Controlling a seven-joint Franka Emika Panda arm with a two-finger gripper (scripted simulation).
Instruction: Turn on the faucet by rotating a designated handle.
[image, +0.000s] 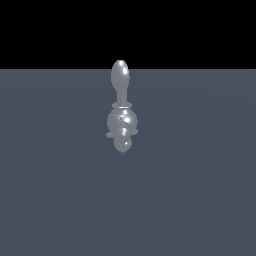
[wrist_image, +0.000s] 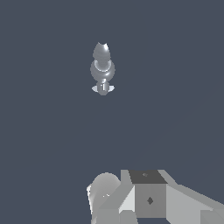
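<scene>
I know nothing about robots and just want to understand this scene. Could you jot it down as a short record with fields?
Setting: simulated render, plain grey floor
Main object: chrome faucet, standing alone
Handle: long smooth lever with egg-like tip, pointing upward in the exterior view
Robot tool: grey blocky parts seen only in the wrist view; fingertips visible
Contact: none; tool is apart from the faucet
Task state: handle not yet touched
</scene>
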